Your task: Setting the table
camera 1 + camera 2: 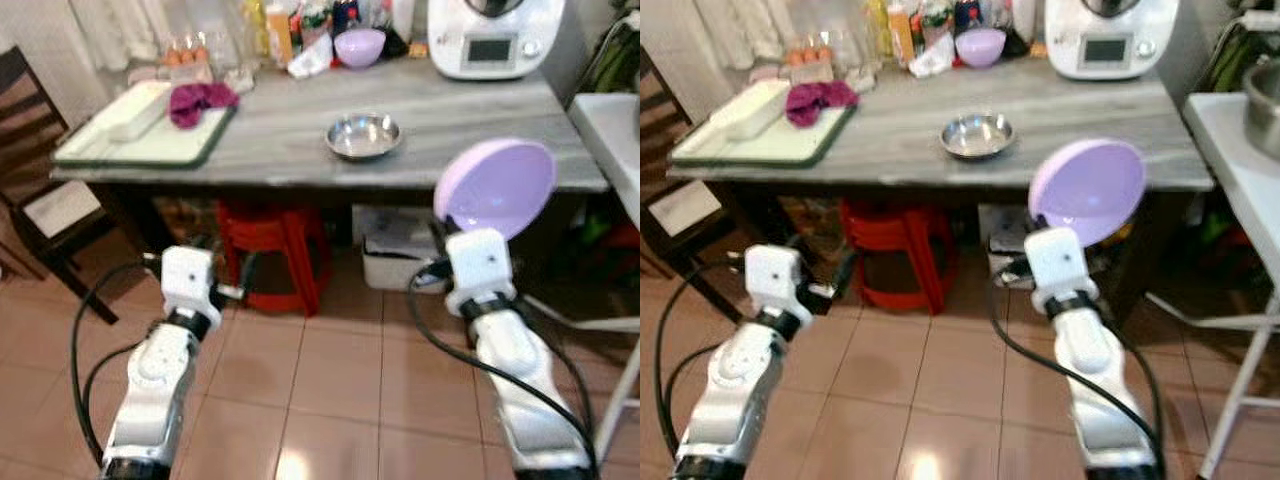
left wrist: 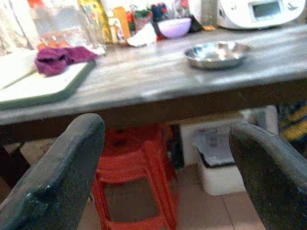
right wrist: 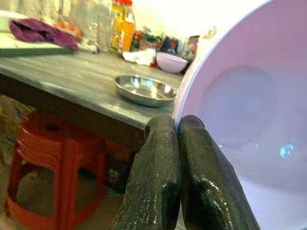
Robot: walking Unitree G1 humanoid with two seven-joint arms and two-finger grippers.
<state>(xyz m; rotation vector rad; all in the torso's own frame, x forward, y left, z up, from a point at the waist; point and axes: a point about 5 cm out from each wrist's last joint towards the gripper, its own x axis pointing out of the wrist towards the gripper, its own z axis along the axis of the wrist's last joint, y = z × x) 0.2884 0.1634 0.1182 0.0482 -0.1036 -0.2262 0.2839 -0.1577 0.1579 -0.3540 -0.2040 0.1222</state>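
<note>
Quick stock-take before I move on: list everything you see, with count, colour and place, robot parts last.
Table: one, grey, ahead.
Steel bowl: one, silver, table centre.
Small bowl: one, lilac, table back among bottles.
Tray: one, white with green rim, table left.
Cloth: one, magenta, on tray.
Appliance: one, white, table back right.
Stool: one, red, under table.
Chair: one, dark, far left.
Large bowl: one, lilac, held tilted before table edge.
Left end effector: open, low.
Right end effector: shut on large bowl.
</note>
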